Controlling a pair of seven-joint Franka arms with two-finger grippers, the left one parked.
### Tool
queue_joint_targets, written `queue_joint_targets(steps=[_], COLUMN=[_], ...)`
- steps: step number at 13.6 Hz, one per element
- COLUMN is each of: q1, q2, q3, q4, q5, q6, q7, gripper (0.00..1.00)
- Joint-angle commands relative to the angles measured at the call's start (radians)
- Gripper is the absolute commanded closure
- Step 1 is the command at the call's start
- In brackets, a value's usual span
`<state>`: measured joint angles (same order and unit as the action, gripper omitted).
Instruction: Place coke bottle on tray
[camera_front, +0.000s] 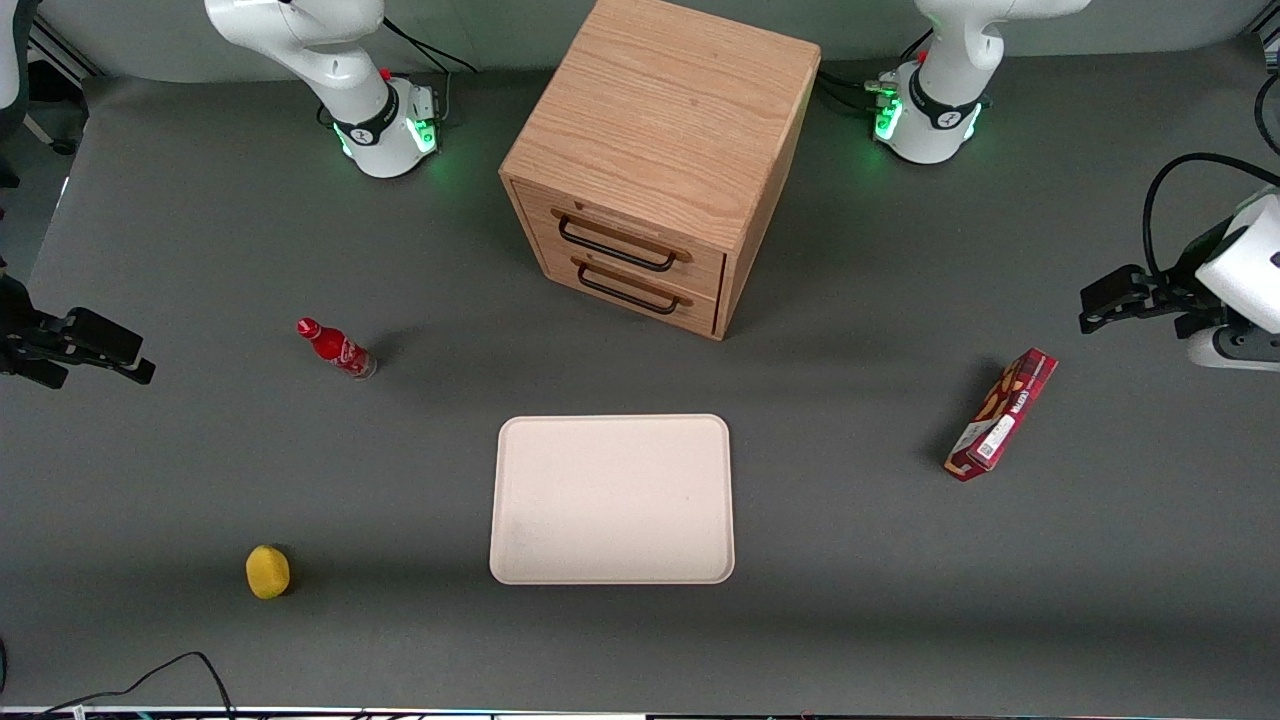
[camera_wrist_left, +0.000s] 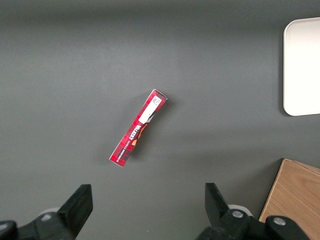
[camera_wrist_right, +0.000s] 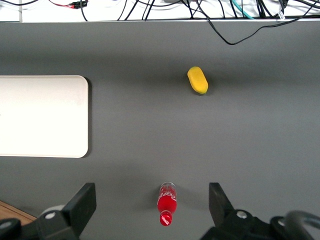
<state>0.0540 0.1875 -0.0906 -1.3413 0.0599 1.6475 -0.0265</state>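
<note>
The coke bottle (camera_front: 335, 348) is small, slim and red with a red cap, and stands upright on the grey table. It is toward the working arm's end and farther from the front camera than the tray (camera_front: 612, 498). The pale cream-pink tray lies flat and bare at mid-table. My right gripper (camera_front: 118, 357) hangs open and empty out past the bottle, at the working arm's end. In the right wrist view the bottle (camera_wrist_right: 167, 202) shows well below and between the spread fingers of the gripper (camera_wrist_right: 152, 202). The tray (camera_wrist_right: 42, 116) also shows there.
A wooden drawer cabinet (camera_front: 655, 160) with two shut drawers stands farther from the front camera than the tray. A yellow rounded object (camera_front: 268, 571) lies near the table's front edge. A red snack box (camera_front: 1002, 414) lies toward the parked arm's end. Cables run along the front edge.
</note>
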Motion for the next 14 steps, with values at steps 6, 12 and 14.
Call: queue_joint_targets(steps=[6,12,14], q1=[-0.008,-0.010,-0.011], q2=[0.004,0.013,0.003], q3=[-0.001,-0.005,-0.003], q4=[0.004,-0.005,-0.022], q5=[0.014,0.008,0.009], q6=[-0.009,-0.009,-0.011], q7=[-0.010,-0.016,-0.009], gripper=[0.00,0.00,0.00])
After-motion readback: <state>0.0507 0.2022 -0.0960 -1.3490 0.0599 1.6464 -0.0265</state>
